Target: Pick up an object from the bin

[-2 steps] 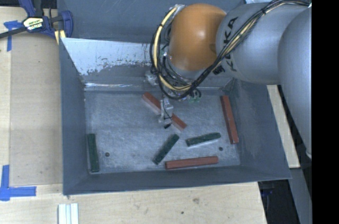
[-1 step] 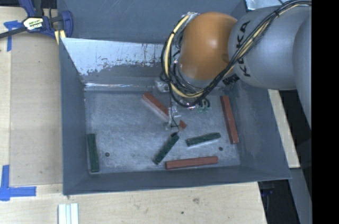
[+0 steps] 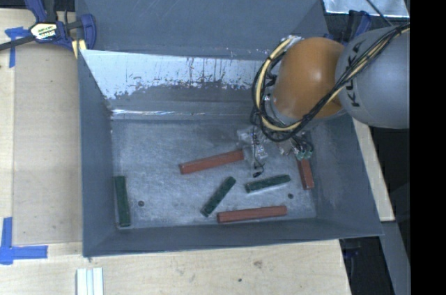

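the gripper (image 3: 256,153) hangs low in the bin (image 3: 97,147), a little to the 3 o'clock side of the middle of the floor. the orange cover (image 3: 310,77) on the arm (image 3: 376,84) sits at about 1 o'clock from it. i cannot tell if the gripper is wide or narrow, because it is small and partly hidden. i see nothing held in it.

the nearest thing is a long red-brown stick (image 3: 211,162). one end is right at the gripper, touching or just beside it; i cannot tell which. the rest of the stick runs away toward 9 o'clock. its long line goes almost from 9 to 3, with the far end dipped a bit toward 8.

i think this is the stick to pick. the gripper is at the tip, not the middle, so a grab here could let the stick tilt or slip. a small move toward 9 o'clock, along the stick, would put it nearer the middle. the squeeze should go across the stick, from 12 to 6.

a green stick (image 3: 267,183) lies near, at 5 o'clock from the gripper. a second green stick (image 3: 218,196) lies at 7 o'clock, and a short red-brown stick (image 3: 305,174) at 4 o'clock. a low red-brown stick (image 3: 251,214) lies at 6 o'clock by the front wall. a far green stick (image 3: 122,201) lies well apart, at 8 o'clock.
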Tool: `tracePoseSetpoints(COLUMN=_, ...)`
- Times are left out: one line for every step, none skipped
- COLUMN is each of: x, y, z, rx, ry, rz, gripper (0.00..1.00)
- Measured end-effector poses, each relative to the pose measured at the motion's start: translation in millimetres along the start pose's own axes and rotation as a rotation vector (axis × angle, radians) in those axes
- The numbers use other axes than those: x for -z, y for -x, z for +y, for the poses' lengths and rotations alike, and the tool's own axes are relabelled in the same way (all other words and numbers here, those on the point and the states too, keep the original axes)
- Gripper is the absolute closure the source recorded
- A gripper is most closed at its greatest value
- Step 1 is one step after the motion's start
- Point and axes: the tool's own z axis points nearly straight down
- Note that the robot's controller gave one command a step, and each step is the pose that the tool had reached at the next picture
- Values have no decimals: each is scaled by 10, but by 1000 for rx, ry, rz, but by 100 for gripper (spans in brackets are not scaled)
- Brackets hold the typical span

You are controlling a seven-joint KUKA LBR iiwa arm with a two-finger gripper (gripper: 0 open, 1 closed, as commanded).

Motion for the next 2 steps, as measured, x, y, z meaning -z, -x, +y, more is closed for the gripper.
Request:
tracePoseSetpoints(x=-18, y=-12, z=4, rx=-1, ry=2, rz=4, gripper=0)
tracePoseSetpoints(x=-14, y=-9, z=5, rx=-2, ry=2, rz=3, gripper=100)
